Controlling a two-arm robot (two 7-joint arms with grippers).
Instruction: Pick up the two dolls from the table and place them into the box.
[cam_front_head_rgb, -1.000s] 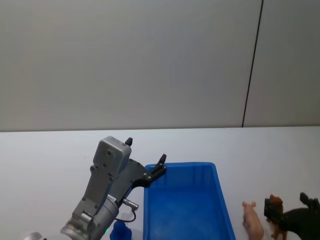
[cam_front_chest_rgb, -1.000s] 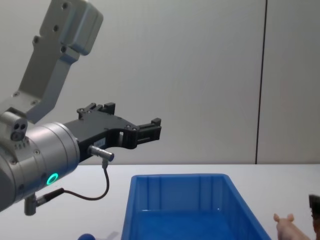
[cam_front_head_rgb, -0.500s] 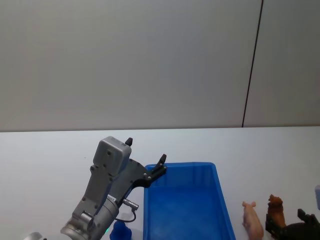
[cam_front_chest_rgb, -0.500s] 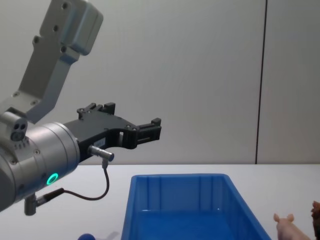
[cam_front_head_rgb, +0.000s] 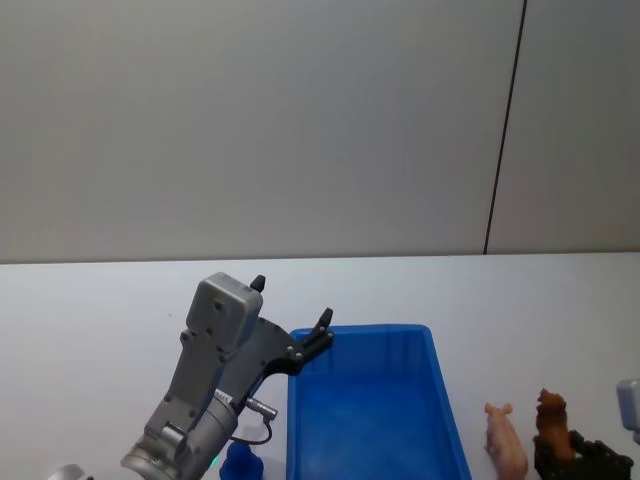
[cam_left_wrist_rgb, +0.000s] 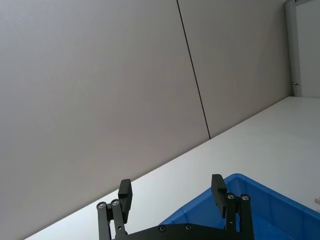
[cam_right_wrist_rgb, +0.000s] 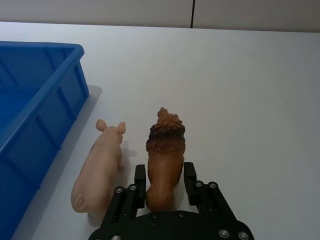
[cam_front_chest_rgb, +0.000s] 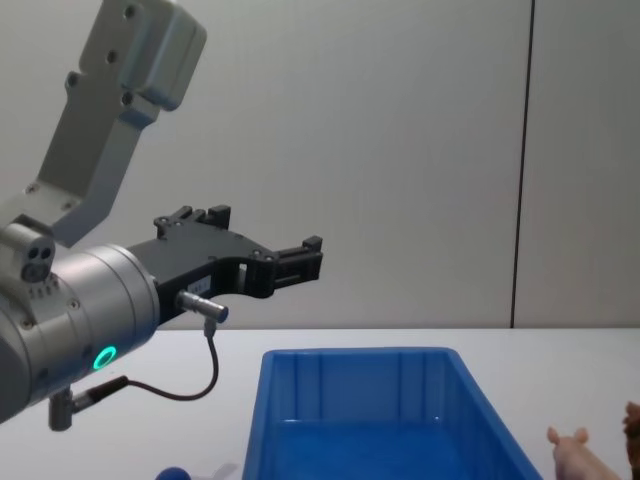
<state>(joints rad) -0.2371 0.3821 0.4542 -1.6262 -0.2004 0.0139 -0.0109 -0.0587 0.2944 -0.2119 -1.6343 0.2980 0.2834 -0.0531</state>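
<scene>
The shaggy brown doll (cam_right_wrist_rgb: 165, 150) stands on the white surface (cam_right_wrist_rgb: 260, 90), on the right side and close to me. Its head points away from me, toward the far wall. My right claw (cam_right_wrist_rgb: 165, 176) is closing around it. One black finger (cam_right_wrist_rgb: 140, 176) is on each side of its back end. The front half of the doll sticks out past the fingers. I cannot tell if its feet touch the surface or not.

The pink pig doll (cam_right_wrist_rgb: 100, 170) is just to the left of the brown doll. It rests on the surface and also faces away from me. The two dolls are very close, with a thin gap between them. The claw finger on that side sits in the gap, right by the pig.

The blue box (cam_right_wrist_rgb: 45, 85) is to the left of the pig, near it but not touching. In the head view I see nothing inside the box.

My left claw (cam_left_wrist_rgb: 171, 186) is up in the air, above the surface, near the far left corner of the box. Its two fingers are wide apart and hold nothing. It points out toward the grey wall (cam_front_head_rgb: 300, 120).
</scene>
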